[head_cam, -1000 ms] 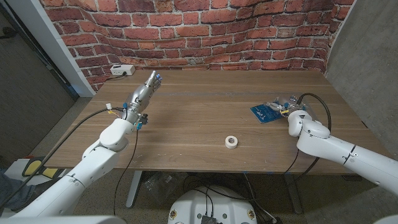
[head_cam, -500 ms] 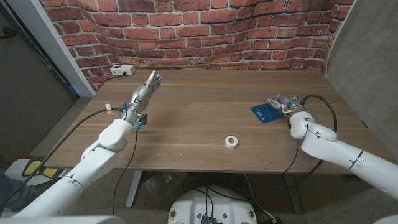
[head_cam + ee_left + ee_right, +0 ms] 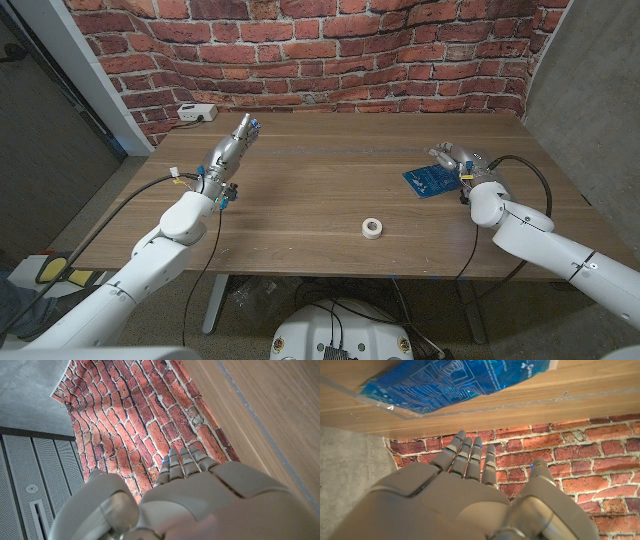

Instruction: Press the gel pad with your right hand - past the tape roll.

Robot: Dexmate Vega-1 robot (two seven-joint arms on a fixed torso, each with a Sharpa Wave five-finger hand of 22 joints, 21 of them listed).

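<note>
One tape roll (image 3: 372, 228) is lying nearest, toward the table's (image 3: 320, 190) front edge. One blue gel pad (image 3: 430, 180) is lying past it at about two o'clock. The right hand (image 3: 462, 160) is hovering beside the pad's far right edge, fingers extended, holding nothing. The left hand (image 3: 229, 148) is waiting at ten o'clock, fingers straight, holding nothing. One white box (image 3: 197, 113) is sitting at the far left corner.

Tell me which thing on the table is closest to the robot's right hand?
The blue gel pad. It lies right beside the right hand, while the white tape roll sits apart, nearer the table's front edge.
</note>
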